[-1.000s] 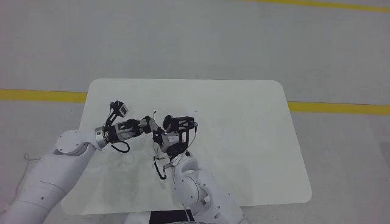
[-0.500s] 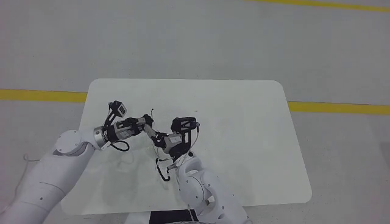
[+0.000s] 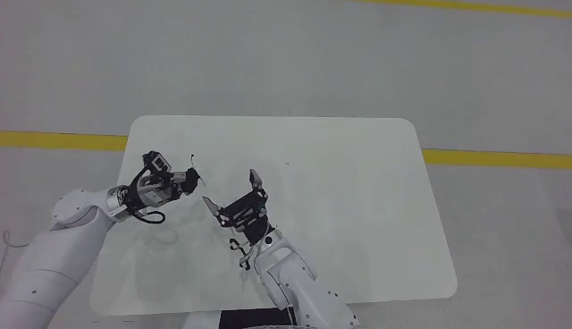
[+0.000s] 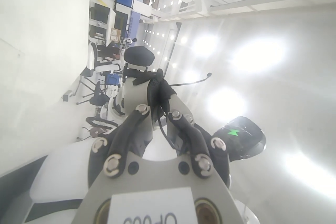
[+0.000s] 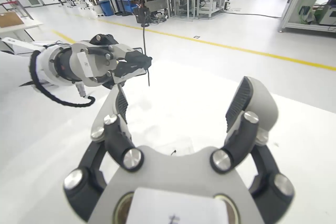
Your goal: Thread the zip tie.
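A thin black zip tie (image 3: 193, 163) stands roughly upright in my left gripper (image 3: 189, 181), which is shut on it above the left part of the white table (image 3: 357, 150). In the left wrist view the tie (image 4: 189, 82) sticks out sideways from the shut fingertips (image 4: 157, 78), ending in its small head. My right gripper (image 3: 232, 194) hangs open a short way to the right of it, apart from the tie. In the right wrist view its two ribbed fingers (image 5: 242, 100) are spread wide with nothing between them. Beyond them the left gripper (image 5: 143, 62) holds the tie (image 5: 143, 43).
A tiny dark scrap (image 5: 173, 152) lies on the table just in front of the right gripper. The table's right half and far side are bare white surface. Grey floor with a yellow line (image 3: 500, 158) surrounds the table.
The two grippers were close together near the table's middle. The left one has drawn back to the left with the zip tie, and the right one has opened and moved apart.
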Robot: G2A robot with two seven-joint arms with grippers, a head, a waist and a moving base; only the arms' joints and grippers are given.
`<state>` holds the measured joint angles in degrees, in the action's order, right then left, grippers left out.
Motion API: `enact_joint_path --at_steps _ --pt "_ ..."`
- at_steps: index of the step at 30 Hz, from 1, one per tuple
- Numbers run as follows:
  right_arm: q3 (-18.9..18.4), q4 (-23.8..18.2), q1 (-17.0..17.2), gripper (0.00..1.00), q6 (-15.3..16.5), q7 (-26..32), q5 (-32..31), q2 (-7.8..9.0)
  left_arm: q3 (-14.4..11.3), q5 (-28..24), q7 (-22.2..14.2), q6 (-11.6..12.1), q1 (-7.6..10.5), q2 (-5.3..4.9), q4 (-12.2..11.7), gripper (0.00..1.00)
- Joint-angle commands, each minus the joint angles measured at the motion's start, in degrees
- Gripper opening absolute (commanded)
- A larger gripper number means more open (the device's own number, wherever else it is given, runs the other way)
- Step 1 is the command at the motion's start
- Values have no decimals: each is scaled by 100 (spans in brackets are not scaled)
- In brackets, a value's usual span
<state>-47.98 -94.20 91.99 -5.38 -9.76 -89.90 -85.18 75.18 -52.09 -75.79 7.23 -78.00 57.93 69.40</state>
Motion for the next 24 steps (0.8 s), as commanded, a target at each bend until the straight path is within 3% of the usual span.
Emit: enact_joint_path --at_steps 1,4,5,8,13,17,20,24 --pt "-1 -2 2 100 1 1 -6 -1 -2 -7 -4 -6 -1 1 -2 0" --pt "-1 -2 2 100 1 1 -6 -1 -7 -13 84 -13 -7 4 11 0" --pt "-13 22 -36 100 -53 2 -6 10 -30 -151 157 -111 -45 16 45 0" --pt "274 295 -373 100 -270 -34 -6 145 -94 -778 -207 -702 -43 42 27 0" --pt "1176 866 -1144 100 -1363 -286 -6 479 -283 -1021 -385 -1235 127 72 -79 0" --pt "1437 1047 -1552 100 -1410 -524 -6 685 -461 -1042 -385 -1486 247 87 -168 0" --pt "1434 1069 -1620 100 -1410 -917 -6 793 -560 -928 -385 -1425 359 92 -225 0" --pt "1434 1069 -1620 100 -1410 -917 -6 793 -560 -928 -385 -1425 359 92 -225 0"
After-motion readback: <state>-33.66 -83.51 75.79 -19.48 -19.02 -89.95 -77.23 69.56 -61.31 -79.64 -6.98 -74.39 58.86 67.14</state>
